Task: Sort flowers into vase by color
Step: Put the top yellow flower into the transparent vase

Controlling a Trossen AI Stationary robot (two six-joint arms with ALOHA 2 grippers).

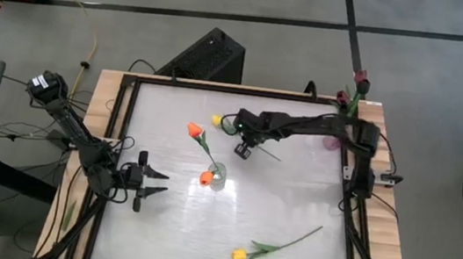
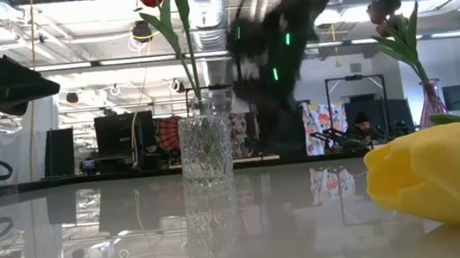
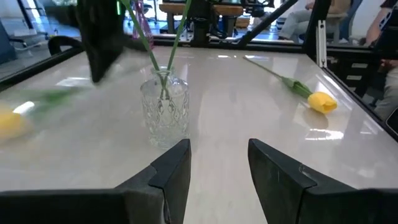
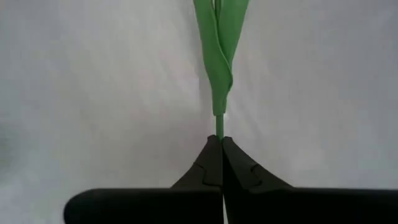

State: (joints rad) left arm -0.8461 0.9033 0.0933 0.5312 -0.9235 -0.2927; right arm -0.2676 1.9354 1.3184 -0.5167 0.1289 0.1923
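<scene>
A clear cut-glass vase (image 1: 218, 177) (image 2: 206, 145) (image 3: 165, 113) stands mid-table with two orange tulips (image 1: 195, 129) in it. My right gripper (image 1: 244, 150) (image 4: 221, 142), just beyond the vase toward the far edge, is shut on a yellow tulip (image 1: 216, 120). In the low view this gripper (image 2: 269, 55) is a dark blur. A second yellow tulip (image 1: 239, 255) (image 3: 322, 101) (image 2: 439, 175) lies flat near the near edge. My left gripper (image 1: 150, 183) (image 3: 217, 168) is open, left of the vase. A pinkish vase (image 1: 332, 143) (image 2: 431, 102) at the far right holds maroon tulips (image 1: 360, 78). My right gripper pinches the yellow tulip's thin green stem (image 4: 219, 124) between its two fingertips, just below the leaves (image 4: 221, 37). It comes from above, pointing down, with the fingers across the stem. The head (image 1: 216, 120) points toward the far left. Whether the flower is clear of the table, I cannot tell.
A raised black frame (image 1: 118, 116) borders the white table. Bare table lies between the glass vase and the near yellow tulip, and on the left half. A black box (image 1: 209, 56) and cables sit on the floor beyond the far edge. People (image 3: 298, 18) show in the room behind.
</scene>
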